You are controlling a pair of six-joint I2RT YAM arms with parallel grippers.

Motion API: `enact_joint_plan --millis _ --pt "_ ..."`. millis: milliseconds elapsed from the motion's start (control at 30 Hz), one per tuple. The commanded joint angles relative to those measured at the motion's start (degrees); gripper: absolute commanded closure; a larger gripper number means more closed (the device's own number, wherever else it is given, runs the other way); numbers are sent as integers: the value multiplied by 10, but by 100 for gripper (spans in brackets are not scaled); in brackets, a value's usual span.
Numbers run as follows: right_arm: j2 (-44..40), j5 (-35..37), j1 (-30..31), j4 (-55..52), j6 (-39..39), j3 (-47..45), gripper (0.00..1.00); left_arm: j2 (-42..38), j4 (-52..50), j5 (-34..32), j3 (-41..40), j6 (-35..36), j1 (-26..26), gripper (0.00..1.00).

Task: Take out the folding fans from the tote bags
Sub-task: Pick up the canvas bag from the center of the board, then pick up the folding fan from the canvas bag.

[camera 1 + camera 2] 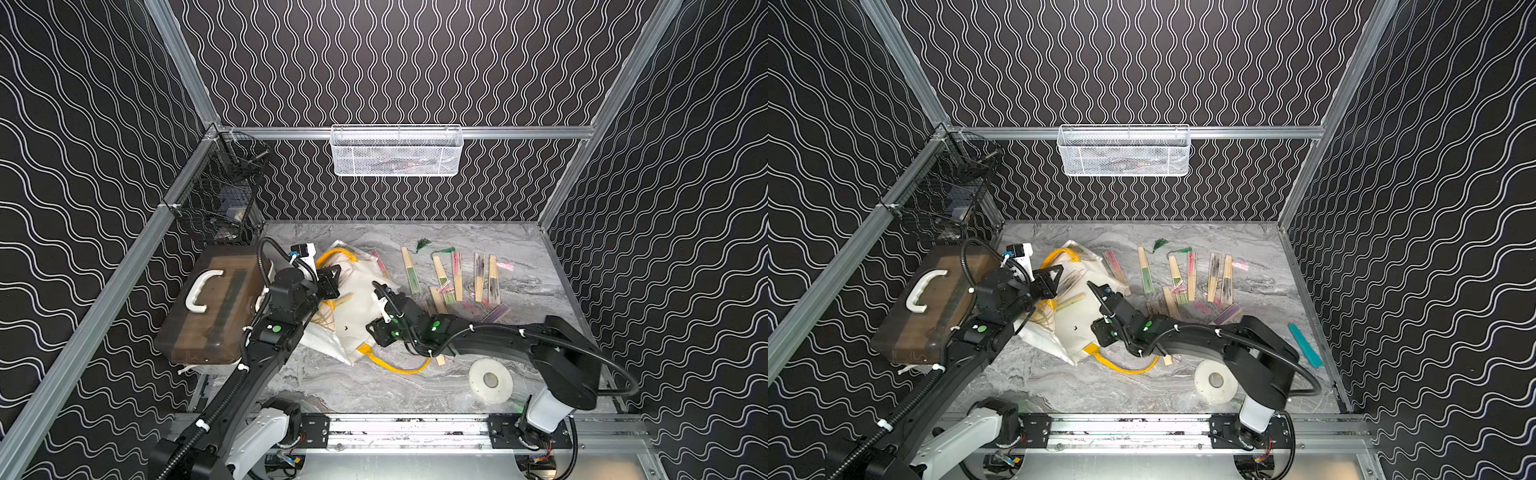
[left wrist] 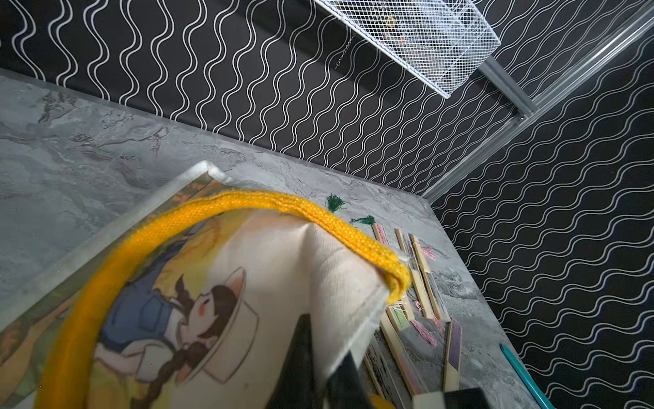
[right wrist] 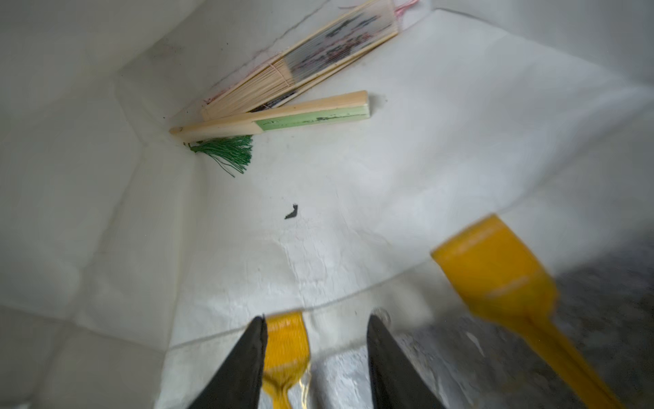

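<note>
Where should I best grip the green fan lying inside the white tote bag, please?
I'd pinch the green fan across its width near its paper end, coming in through the mouth of the tote bag, where the right hand sits open. It lies flat, its tasselled pivot end tucked in the corner beside the ink-printed fan; the paper end stands clear.
</note>
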Motion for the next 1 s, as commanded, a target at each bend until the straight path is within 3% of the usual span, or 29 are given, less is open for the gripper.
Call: enact_joint_plan --millis 0,300,433,633,733,967 --pt "45 -13 4 49 -16 24 53 -1 43 12 4 12 2 100" --pt "179 -25 4 111 29 114 45 -23 121 26 -51 -5 1 100" --pt "218 -33 -4 163 78 131 37 -46 210 31 -104 -23 1 100" --pt "231 -94 -57 267 172 108 32 -89 358 56 -175 -32 2 100" --pt "222 -122 -73 319 183 90 30 -104 419 79 -196 -32 2 100" --pt "240 -140 -81 296 214 115 29 -134 408 67 -212 -24 2 100"
